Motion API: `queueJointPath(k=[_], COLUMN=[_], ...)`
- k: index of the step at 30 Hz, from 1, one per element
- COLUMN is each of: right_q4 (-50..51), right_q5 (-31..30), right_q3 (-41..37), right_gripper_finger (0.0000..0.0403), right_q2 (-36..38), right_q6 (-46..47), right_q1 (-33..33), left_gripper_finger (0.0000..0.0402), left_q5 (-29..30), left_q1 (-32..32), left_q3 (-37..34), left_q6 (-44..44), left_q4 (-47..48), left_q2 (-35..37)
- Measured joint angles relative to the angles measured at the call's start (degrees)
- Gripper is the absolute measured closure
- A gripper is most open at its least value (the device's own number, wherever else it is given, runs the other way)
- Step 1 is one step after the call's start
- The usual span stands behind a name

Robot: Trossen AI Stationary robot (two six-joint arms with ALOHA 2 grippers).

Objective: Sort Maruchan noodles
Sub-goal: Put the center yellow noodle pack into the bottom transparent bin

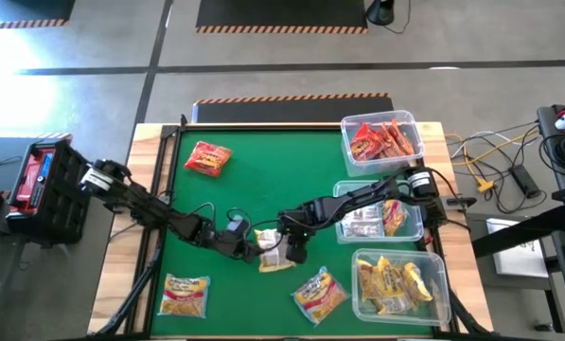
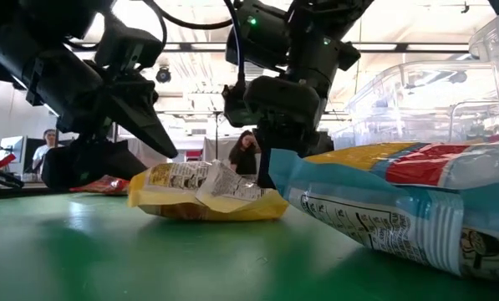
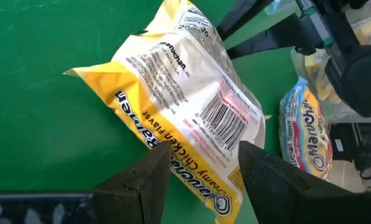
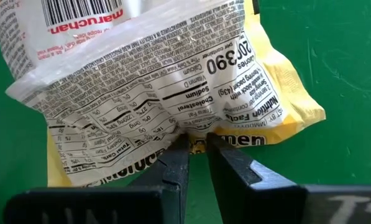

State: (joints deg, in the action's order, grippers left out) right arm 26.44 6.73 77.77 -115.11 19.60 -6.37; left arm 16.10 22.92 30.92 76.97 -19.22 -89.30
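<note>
A yellow-and-white Maruchan noodle packet lies printed back up on the green mat, mid-table toward the near edge. My left gripper is open just to its left, its fingers standing on either side of the packet's yellow end. My right gripper comes down on the packet's far right side and is shut on it. Loose packets lie flat on the mat: a red one, a yellow-orange one and a yellow, red and blue one. My right gripper pinches the packet's yellow sealed edge between its two fingertips, coming from above and pointing down. The packet stays on the mat, crumpled up toward the fingers. My left gripper: whether its fingers touch the packet's end, I cannot tell.
Three clear bins stand along the table's right side: one with red packets, one with white-and-yellow packets, one with yellow packets. The yellow, red and blue packet fills the low view's right foreground. People show in the room behind.
</note>
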Motion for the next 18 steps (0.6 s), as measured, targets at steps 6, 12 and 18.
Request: queueJointPath(k=[6, 12, 18], right_q4=[-1.15, -2.78, -3.0], right_q5=[-0.46, -0.31, -0.31], right_q3=[-1.2, -1.19, -1.15], right_gripper_finger=[0.0351, 0.0351, 0.0351], right_q2=[-0.08, -0.08, -0.02], right_q6=[0.94, 3.32, 3.34], right_q1=[0.0, 0.0, 0.16], left_gripper_finger=[0.023, 0.023, 0.023], left_q5=[-0.54, 1.45, 1.75], left_q1=[1.98, 2.9, 2.08], left_q3=[0.0, -0.01, 1.84], left_q6=[0.66, 3.62, 5.65], left_q4=[4.14, 6.2, 7.04], left_q2=[-0.03, -0.02, -0.02])
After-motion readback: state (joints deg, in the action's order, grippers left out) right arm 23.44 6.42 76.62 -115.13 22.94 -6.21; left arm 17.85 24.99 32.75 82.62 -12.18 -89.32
